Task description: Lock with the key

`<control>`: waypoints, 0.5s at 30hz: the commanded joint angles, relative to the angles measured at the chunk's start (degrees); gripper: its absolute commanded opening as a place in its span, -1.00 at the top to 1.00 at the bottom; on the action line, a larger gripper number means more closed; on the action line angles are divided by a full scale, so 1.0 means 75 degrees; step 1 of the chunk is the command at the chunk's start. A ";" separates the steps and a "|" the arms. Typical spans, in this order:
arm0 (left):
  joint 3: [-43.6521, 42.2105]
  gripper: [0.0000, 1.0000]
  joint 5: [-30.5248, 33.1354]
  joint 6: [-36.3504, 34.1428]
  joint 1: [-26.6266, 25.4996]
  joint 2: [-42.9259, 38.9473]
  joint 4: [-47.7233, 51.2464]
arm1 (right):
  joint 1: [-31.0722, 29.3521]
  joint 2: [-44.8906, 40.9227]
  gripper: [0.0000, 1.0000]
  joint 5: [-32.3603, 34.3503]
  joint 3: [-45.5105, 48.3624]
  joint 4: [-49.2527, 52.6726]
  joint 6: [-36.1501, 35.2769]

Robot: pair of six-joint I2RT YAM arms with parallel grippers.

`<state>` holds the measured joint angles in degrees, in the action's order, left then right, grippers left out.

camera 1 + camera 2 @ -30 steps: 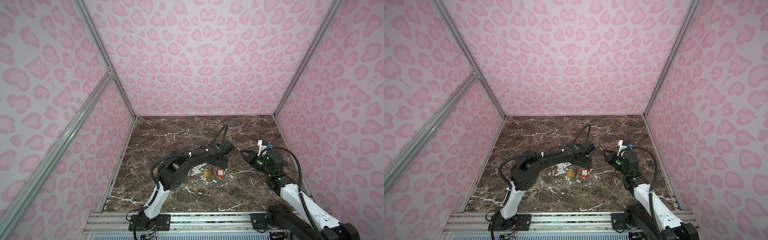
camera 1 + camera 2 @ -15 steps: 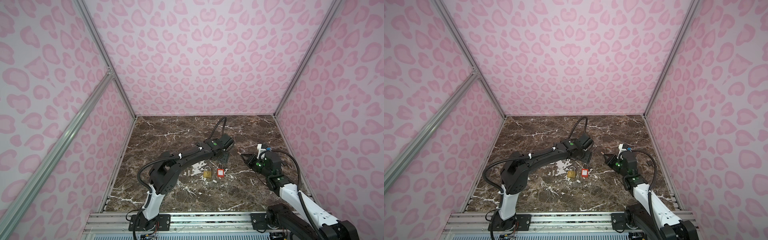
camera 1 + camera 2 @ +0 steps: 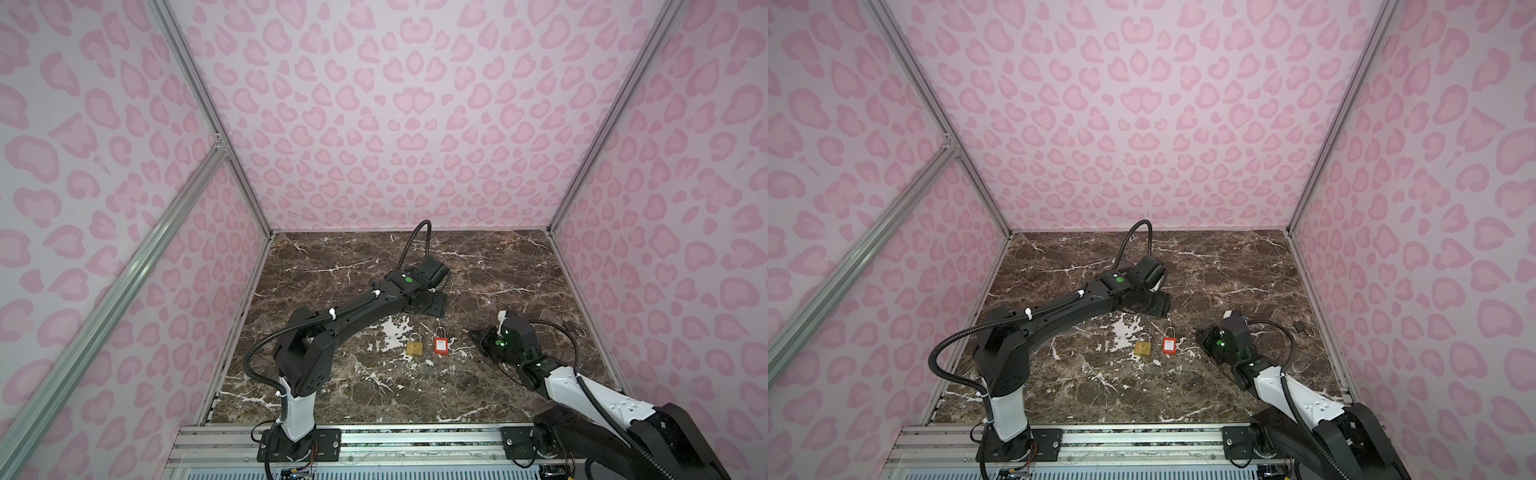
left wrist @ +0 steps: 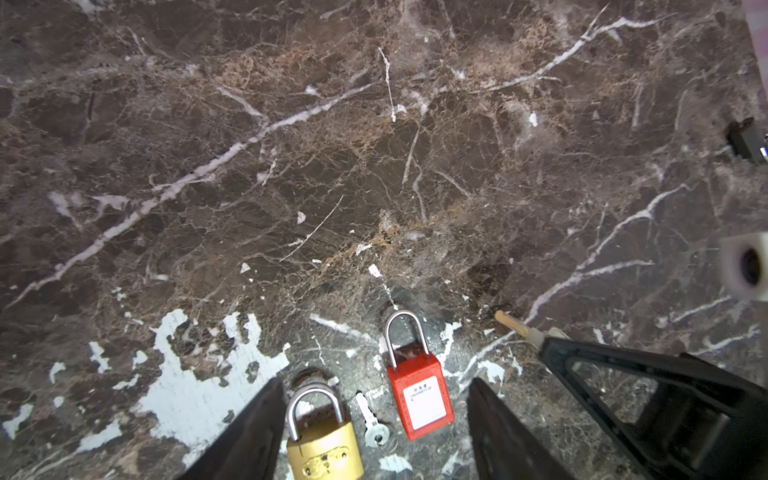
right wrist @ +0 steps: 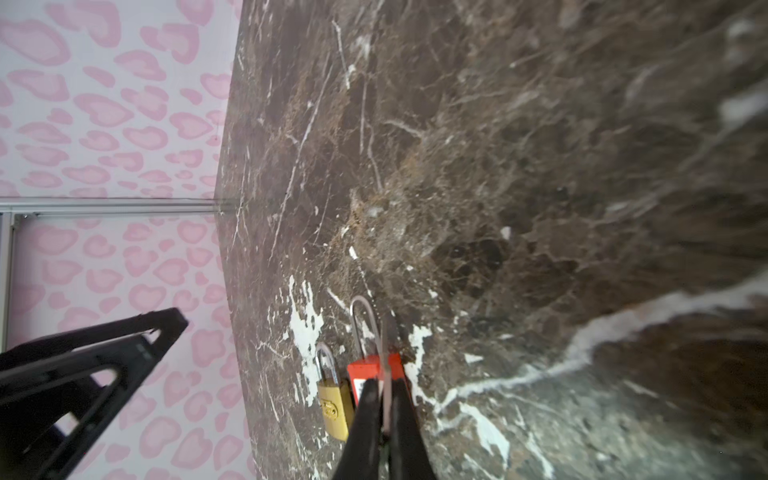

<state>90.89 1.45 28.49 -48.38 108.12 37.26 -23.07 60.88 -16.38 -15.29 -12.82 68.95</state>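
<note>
1. Left wrist view: a tan key [image 4: 513,325] sits in the clenched right fingers [image 4: 555,351], near the red padlock [image 4: 419,399] on the desk [image 4: 374,166].
2. A brass padlock [image 4: 324,449] lies beside it, a silver key [image 4: 368,413] between them.
3. Spread and empty, the left fingers [image 4: 253,428] flank both padlocks.

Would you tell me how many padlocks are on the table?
3: brass padlock mid-table, red padlock just right of it, small dark padlock by the right wall.
</note>
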 commanded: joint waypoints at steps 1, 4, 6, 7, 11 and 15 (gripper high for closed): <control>0.0032 -0.42 -0.0295 0.0027 0.0041 -0.0153 -0.0101 | -0.0051 0.0056 1.00 0.0263 0.0159 -0.0201 0.0443; 0.0087 -0.43 -0.0482 0.0108 0.0056 -0.0232 -0.0239 | -0.0176 0.0140 1.00 0.0291 0.0230 -0.0376 0.0538; 0.0072 -0.44 -0.0520 0.0167 0.0058 -0.0288 -0.0351 | -0.0256 0.0240 1.00 0.0303 0.0234 -0.0493 0.0547; 0.0063 -0.44 -0.0528 0.0191 0.0062 -0.0303 -0.0368 | -0.0275 0.0295 1.00 0.0298 0.0239 -0.0588 0.0556; -0.0023 -0.44 -0.0693 0.0281 0.0060 -0.0350 -0.0468 | -0.0366 0.0526 1.00 0.0248 0.0335 -0.1206 0.0698; -0.0096 -0.46 -0.0748 0.0326 0.0061 -0.0411 -0.0555 | -0.0531 0.0754 1.00 0.0342 0.0348 -0.1461 0.0795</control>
<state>90.45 -3.25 30.30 -48.01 106.06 34.61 -26.52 65.73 -14.94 -13.23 -19.88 73.95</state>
